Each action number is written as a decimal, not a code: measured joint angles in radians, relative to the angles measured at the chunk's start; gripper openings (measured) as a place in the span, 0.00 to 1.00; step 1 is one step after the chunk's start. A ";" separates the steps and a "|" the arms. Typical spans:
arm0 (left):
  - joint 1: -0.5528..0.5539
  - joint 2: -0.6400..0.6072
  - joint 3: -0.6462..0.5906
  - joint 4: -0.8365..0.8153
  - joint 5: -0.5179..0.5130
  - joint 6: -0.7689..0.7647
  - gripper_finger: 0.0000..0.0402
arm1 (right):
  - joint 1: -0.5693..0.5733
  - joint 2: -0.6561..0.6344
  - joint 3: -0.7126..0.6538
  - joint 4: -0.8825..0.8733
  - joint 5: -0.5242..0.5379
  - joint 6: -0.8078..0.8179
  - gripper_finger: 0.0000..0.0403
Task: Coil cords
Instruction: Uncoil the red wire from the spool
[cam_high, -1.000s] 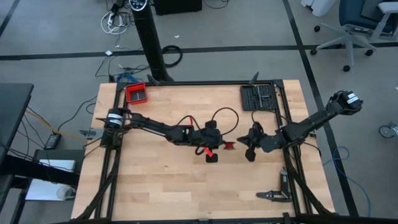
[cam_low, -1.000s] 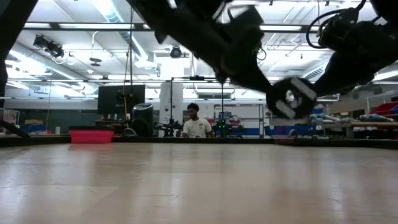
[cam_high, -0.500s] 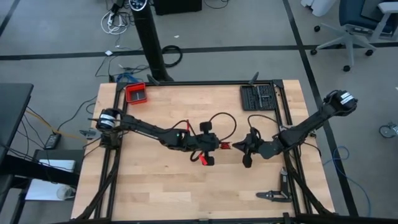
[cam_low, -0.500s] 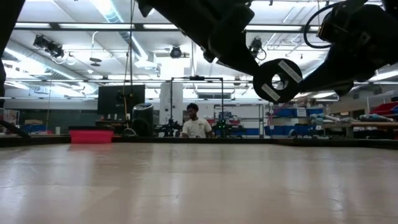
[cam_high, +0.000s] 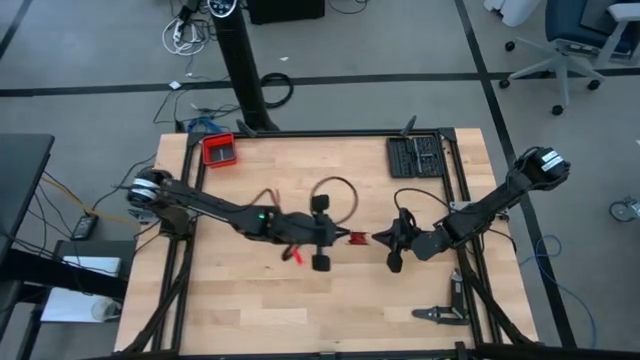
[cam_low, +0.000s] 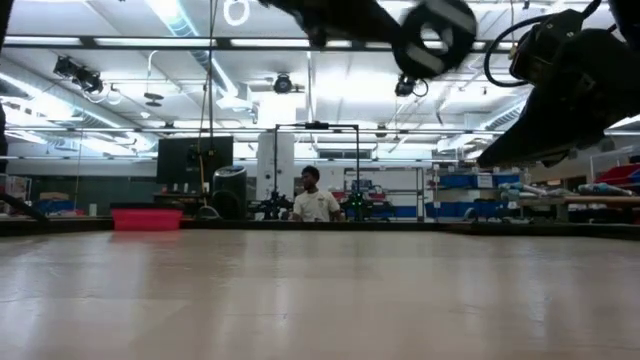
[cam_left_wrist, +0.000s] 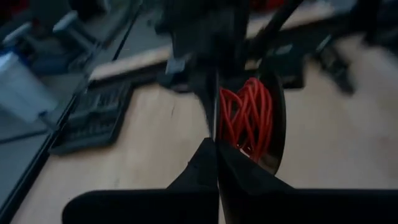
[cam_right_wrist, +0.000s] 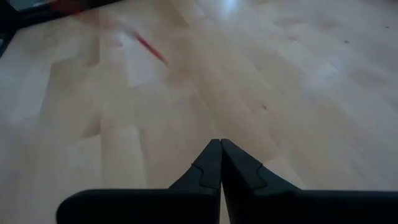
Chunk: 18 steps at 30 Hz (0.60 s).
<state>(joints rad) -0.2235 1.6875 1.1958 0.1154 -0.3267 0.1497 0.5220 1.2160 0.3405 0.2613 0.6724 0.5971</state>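
Grey floor (cam_high: 400, 40) crossed by dark lines, loose cables (cam_high: 185, 32) lying near a black column base (cam_high: 240, 70) at the far side of the wooden table (cam_high: 250, 290); a grey swivel chair (cam_high: 570, 40) stands off the far right corner and a dark desk edge (cam_high: 20, 200) shows at the left. Looking level across the table: an open workshop hall, long ceiling strip lights (cam_low: 140, 42), a dark monitor (cam_low: 195, 160) on a stand, shelving with blue bins (cam_low: 470, 195) to the right. A person in a white shirt (cam_low: 318, 205) sits at the back.
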 joint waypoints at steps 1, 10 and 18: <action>0.004 -0.026 -0.020 0.030 0.021 0.000 0.00 | 0.001 0.002 0.000 0.008 -0.001 -0.009 0.02; 0.065 -0.197 -0.284 0.280 0.119 -0.057 0.00 | 0.006 0.008 0.000 0.209 -0.019 -0.175 0.02; 0.114 -0.219 -0.418 0.439 0.121 -0.097 0.00 | -0.053 0.018 0.199 0.012 -0.070 -0.285 0.02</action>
<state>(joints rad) -0.1094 1.4685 0.7780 0.5540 -0.2059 0.0524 0.4693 1.2340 0.5396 0.2731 0.6027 0.3124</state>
